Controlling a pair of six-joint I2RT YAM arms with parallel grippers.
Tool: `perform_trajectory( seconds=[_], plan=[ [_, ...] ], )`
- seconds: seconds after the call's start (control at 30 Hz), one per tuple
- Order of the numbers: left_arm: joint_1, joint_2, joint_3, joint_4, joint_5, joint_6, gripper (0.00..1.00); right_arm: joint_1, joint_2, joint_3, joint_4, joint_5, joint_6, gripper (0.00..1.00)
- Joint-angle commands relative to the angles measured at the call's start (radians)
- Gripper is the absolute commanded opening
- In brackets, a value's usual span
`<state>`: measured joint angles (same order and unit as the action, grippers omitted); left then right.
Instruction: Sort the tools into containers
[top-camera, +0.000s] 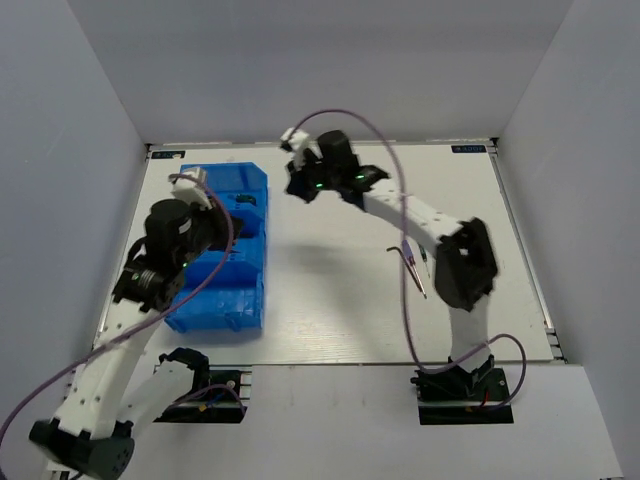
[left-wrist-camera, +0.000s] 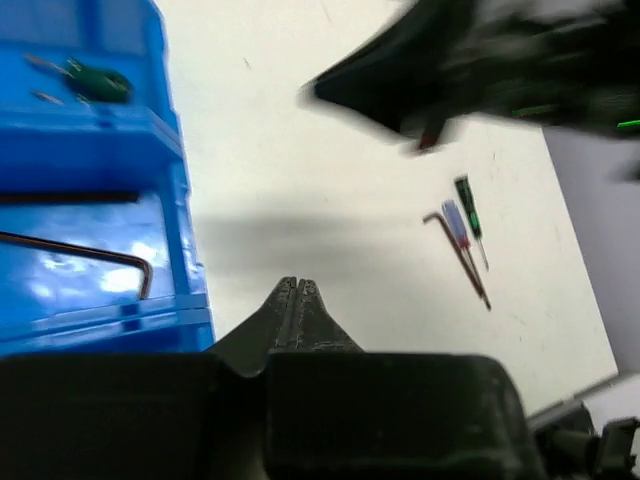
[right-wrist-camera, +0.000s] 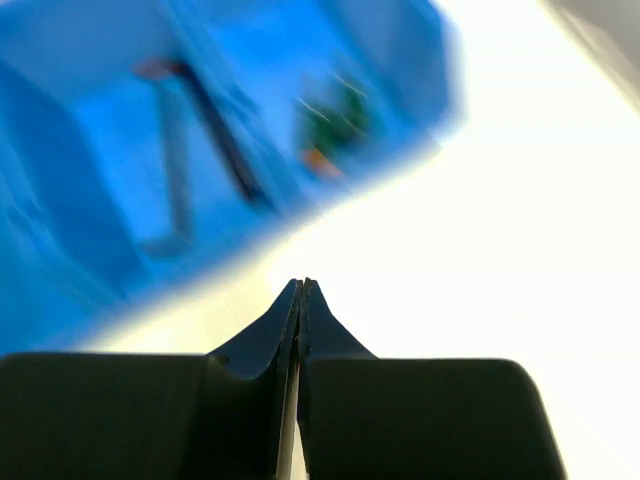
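Tools split between two places. Past the left gripper (left-wrist-camera: 297, 290), just left of the fingertips: a dark hex key (left-wrist-camera: 80, 250) lying in the nearest compartment of the blue bin (left-wrist-camera: 100, 140). Farther ahead on the left, in another compartment: a green-handled screwdriver (left-wrist-camera: 97, 82). Ahead and right of those fingertips, well apart from them, three more lying close together on the table (left-wrist-camera: 330, 160): a second hex key (left-wrist-camera: 455, 255), a blue-handled screwdriver (left-wrist-camera: 455, 222) lying over it, and a thin green screwdriver (left-wrist-camera: 467, 205) just beside. Left fingers pressed fully together, holding nothing, hanging beside the bin's edge.

Right gripper (right-wrist-camera: 302, 290) likewise closed tip to tip, empty, above bare table. Bin ahead and left of its fingertips, badly blurred; inside, a long dark tool and something green, too smeared to name.
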<state>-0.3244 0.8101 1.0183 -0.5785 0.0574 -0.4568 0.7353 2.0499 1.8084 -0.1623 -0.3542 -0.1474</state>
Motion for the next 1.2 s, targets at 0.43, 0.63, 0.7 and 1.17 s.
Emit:
perform_trajectory(
  seconds=[0.43, 0.63, 0.7, 1.17],
  plan=[
    [-0.074, 0.349, -0.053, 0.246, 0.295, -0.006, 0.61, -0.335, -0.33, -0.529, -0.657, 0.106, -0.219, 0.44],
    [-0.114, 0.339, -0.015, 0.195, 0.233, -0.006, 0.63, -0.376, -0.22, -0.478, -0.668, 0.193, -0.189, 0.44],
    [-0.125, 0.327, -0.027, 0.195, 0.222, -0.006, 0.63, -0.384, -0.217, -0.485, -0.66, 0.219, -0.187, 0.44],
    [-0.173, 0.336, -0.035, 0.195, 0.171, -0.026, 0.63, -0.419, -0.146, -0.498, -0.597, 0.299, -0.184, 0.47]
  ],
)
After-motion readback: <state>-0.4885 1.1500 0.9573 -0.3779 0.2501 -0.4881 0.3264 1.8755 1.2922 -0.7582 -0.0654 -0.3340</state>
